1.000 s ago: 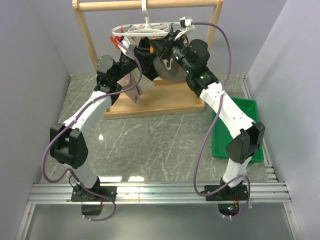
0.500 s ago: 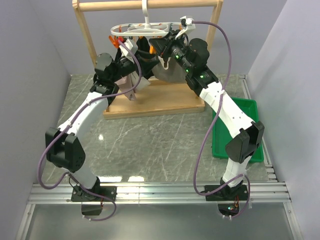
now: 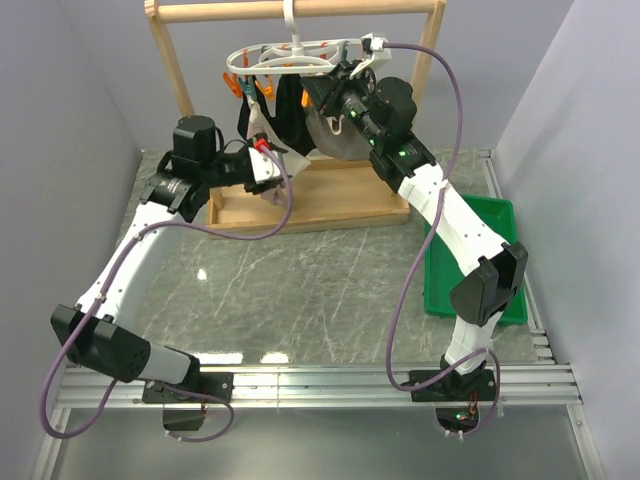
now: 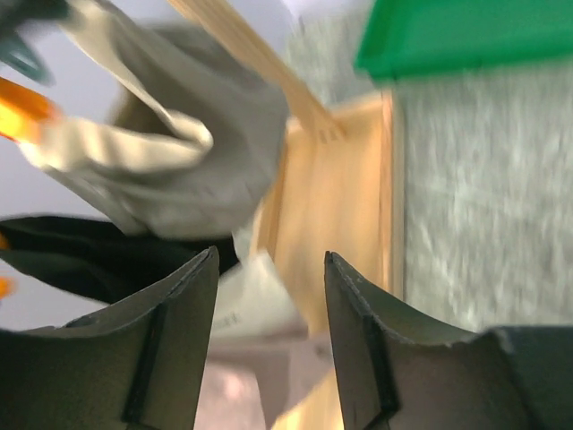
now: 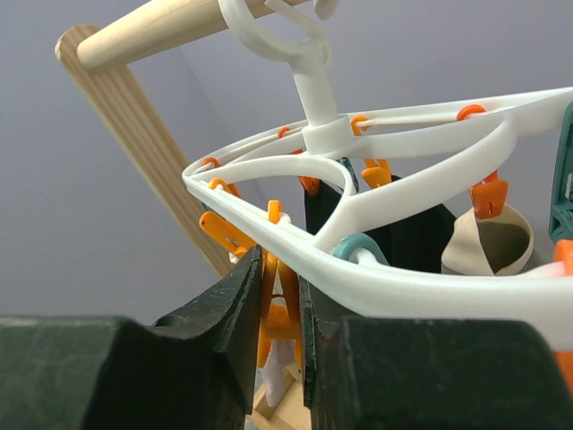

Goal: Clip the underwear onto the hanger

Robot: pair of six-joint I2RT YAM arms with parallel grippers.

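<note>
The underwear (image 4: 235,390) shows only as a blurred pink-beige fold with a paler flap above it. It sits low in the left wrist view at 6 o'clock, just beyond the gap of the left fingers (image 4: 179,340). Whether any peg has hold of it I cannot tell. Those fingers stand well apart, with nothing pinched between them. At 11 o'clock from the fold hangs the grey-taupe garment (image 4: 210,116) with its cream band, and at 9 o'clock the black garment (image 4: 81,255).

Seen from above, the hanger (image 3: 300,55) hangs by its hook from the wooden rail (image 3: 290,10) at 12 o'clock, with orange and teal pegs dangling beneath the white double ring. The right fingers (image 5: 237,322) reach up under the ring and are nearly closed on an orange peg (image 5: 279,309), pinching it from both sides. A strip of pale cloth (image 5: 277,372) hangs right below that peg, with too little of it in view to name. The left arm lies lower, at 8 o'clock from the hanger, its wrist pointing toward 3 o'clock at the hanging clothes.

The wooden base (image 3: 320,205) of the rack rests on the grey marbled worktop (image 3: 300,290), and a green tray (image 3: 505,225) sits at 3 o'clock, beside the right arm
</note>
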